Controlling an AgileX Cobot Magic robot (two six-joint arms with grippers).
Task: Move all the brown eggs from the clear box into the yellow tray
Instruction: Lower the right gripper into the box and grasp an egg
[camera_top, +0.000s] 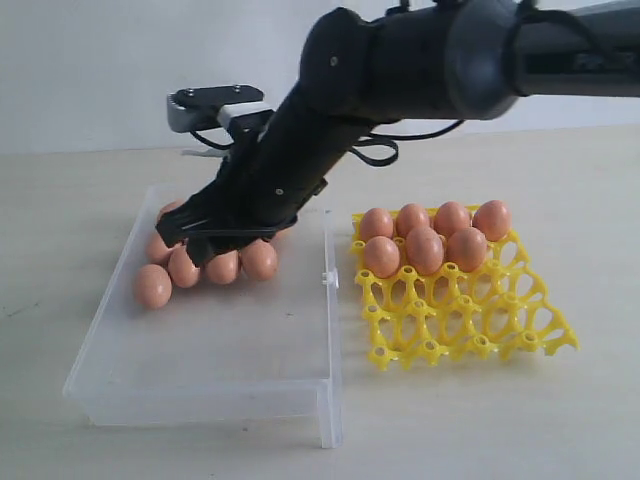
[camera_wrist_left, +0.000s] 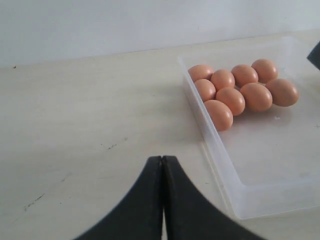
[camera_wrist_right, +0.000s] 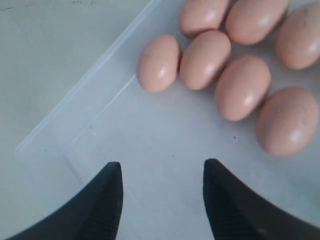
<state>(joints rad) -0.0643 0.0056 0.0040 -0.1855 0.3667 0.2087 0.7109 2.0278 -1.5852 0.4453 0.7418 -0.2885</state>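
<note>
Several brown eggs (camera_top: 152, 286) lie clustered at the far left end of the clear box (camera_top: 230, 350). The right arm reaches across the middle, and my right gripper (camera_top: 205, 240) hangs open just over that cluster. In the right wrist view the right gripper (camera_wrist_right: 162, 170) has bare box floor between its fingers, with the nearest eggs (camera_wrist_right: 159, 62) a little ahead of the tips. The yellow tray (camera_top: 470, 310) on the right holds several eggs (camera_top: 425, 250) in its far rows. My left gripper (camera_wrist_left: 162, 159) is shut and empty above the table, beside the box (camera_wrist_left: 260, 165) and its eggs (camera_wrist_left: 232, 100).
The box's small clasp (camera_top: 328, 278) faces the tray across a narrow gap. The near rows of tray cups (camera_top: 440, 335) hold nothing. A pale wall rises behind the table. The right arm's dark body (camera_top: 330, 130) spans above the box's right half.
</note>
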